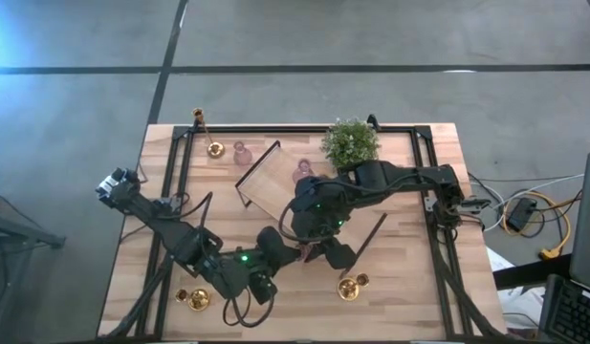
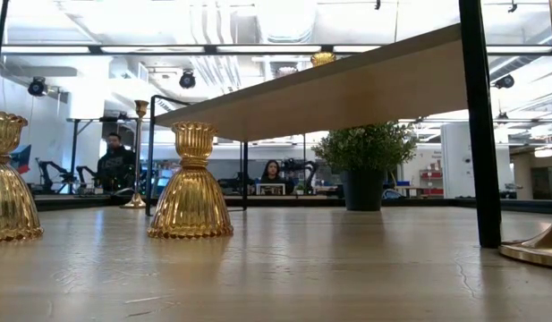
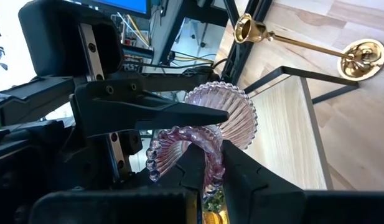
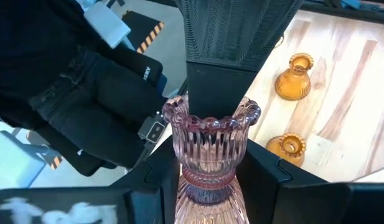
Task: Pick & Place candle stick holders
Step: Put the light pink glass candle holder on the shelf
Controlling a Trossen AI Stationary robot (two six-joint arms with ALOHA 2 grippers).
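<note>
Pink glass candle holder (image 3: 204,134) changes grippers mid-air, near the table's front centre.
Left gripper (image 3: 210,171) pinches its flared base; right gripper (image 4: 207,168), just right, straddles the stem, fingers now pressed against it.

The high view looks straight down on the whole table (image 1: 400,296). The low view sits at tabletop height, facing the room. Both wrist views look closely at the same pink holder (image 3: 207,134), seen from opposite sides.
</note>
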